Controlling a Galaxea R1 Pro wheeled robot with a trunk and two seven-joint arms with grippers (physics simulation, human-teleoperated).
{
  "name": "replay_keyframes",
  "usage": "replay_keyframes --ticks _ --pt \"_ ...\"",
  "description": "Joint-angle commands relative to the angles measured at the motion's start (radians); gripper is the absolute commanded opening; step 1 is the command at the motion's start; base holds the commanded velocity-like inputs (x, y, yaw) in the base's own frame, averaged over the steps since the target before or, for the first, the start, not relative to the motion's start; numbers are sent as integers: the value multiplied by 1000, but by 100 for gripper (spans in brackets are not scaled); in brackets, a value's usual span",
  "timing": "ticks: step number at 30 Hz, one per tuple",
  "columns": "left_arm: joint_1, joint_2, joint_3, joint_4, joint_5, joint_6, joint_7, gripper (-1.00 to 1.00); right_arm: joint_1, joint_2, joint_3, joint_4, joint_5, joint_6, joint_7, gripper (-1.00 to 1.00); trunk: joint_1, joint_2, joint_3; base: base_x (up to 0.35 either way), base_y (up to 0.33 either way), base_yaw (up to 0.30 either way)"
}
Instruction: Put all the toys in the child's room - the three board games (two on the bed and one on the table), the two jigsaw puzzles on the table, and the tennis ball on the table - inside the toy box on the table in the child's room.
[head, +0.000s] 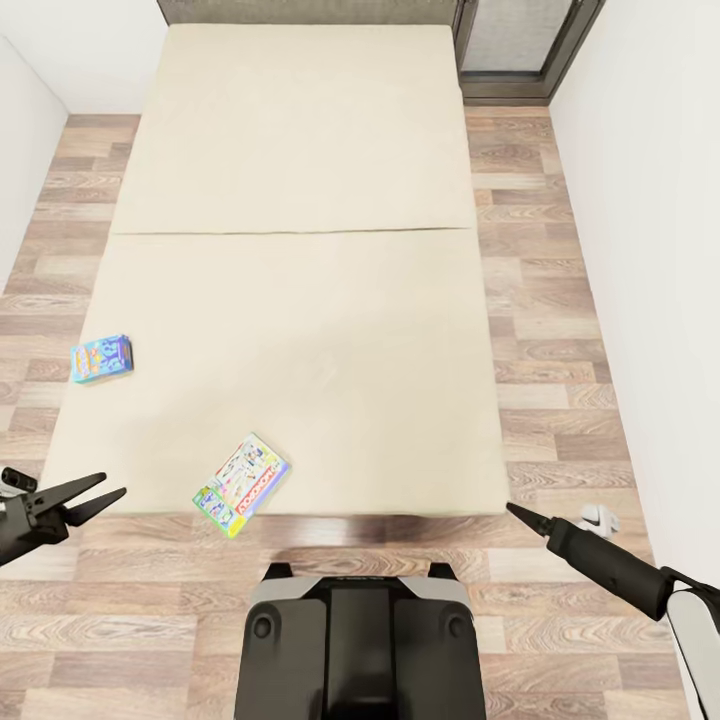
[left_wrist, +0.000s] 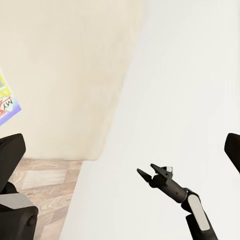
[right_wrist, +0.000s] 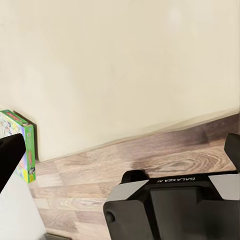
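Head view, bed (head: 300, 200), two board games (head: 241, 485)

Evenly and brightly lit, soft and diffuse, with no clear direction to the light. Almost no cast shadows: only a thin dark line under the foot edge of the bed (head: 300, 300) and faint shading beneath the game box (head: 241, 485) overhanging it. No glare anywhere. White walls (head: 650, 250) near washed out, close to featureless. Slightly soft overall, floor (head: 560, 400) grain smeared. Wide-angle stretch toward the head view's edges, the walls leaning outward.
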Motion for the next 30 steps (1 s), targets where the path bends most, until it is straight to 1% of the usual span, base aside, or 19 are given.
replay_keyframes --ticks 1,3,6,11,30 --pt "0 -2 0 0 -4 4 -2 100 -1 -1 -2 0 1 6 4 100 1 -1 1 0 0 0" --pt "0 -3 0 1 -7 4 -2 100 -1 -2 -5 1 0 7 4 100 1 -1 4 0 0 0" --pt "1 -5 0 3 -10 4 -2 100 -1 -4 -19 1 -1 7 4 100 1 -1 9 0 0 0" --pt "6 -6 1 4 -7 4 -3 100 -1 -1 -32 1 -1 7 4 100 1 -1 17 0 0 0" --pt "8 -7 2 2 -10 4 -4 100 -1 2 -36 1 0 7 4 100 1 -1 48 0 0 0"
